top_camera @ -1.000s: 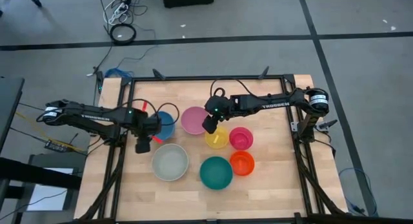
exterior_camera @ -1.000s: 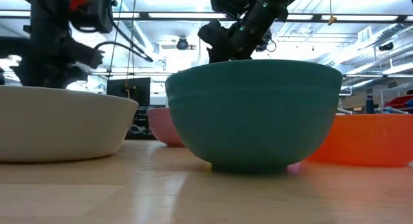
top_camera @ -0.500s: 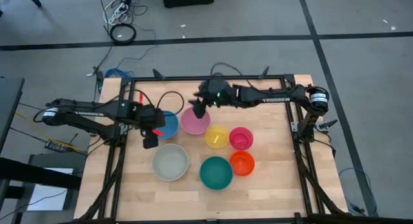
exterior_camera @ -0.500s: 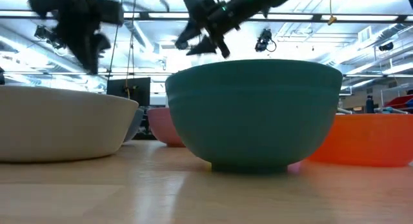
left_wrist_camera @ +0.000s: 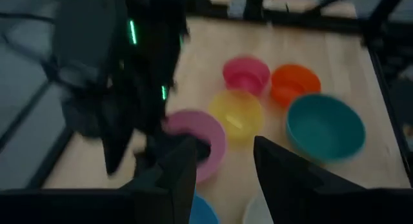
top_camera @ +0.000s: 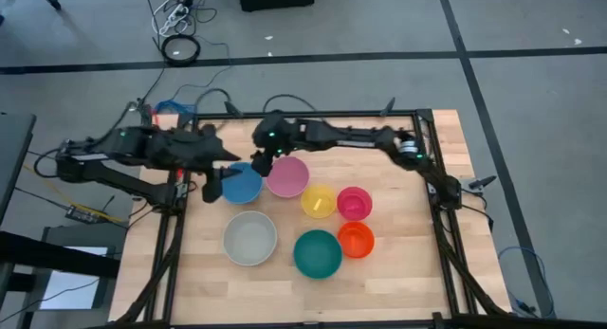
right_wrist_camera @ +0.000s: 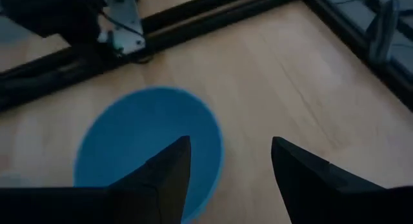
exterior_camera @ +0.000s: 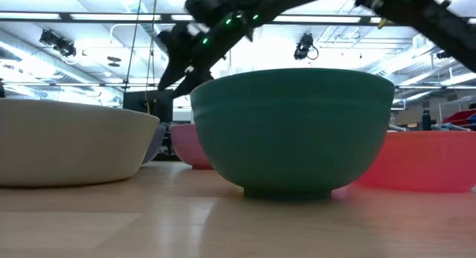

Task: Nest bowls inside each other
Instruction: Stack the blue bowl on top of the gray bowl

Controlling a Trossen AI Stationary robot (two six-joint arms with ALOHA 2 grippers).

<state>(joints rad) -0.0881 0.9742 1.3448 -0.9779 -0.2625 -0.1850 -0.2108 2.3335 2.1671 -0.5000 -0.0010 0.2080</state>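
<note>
Across the upper middle of the high view, the dark right arm has swung leftward from over the small yellow plastic bowl [top_camera: 319, 201]; its right gripper [top_camera: 259, 165] now hangs wide and empty between the round blue plastic bowl [top_camera: 241, 183] and the light pink plastic bowl [top_camera: 286, 176]. The left gripper [top_camera: 211, 189], also parted and empty, is raised high above the table. No bowl is nested yet; blue looks the next target.

table [top_camera: 398, 272]: wood | on it: seven bowls [top_camera: 317, 254], all separate, none nested
</note>
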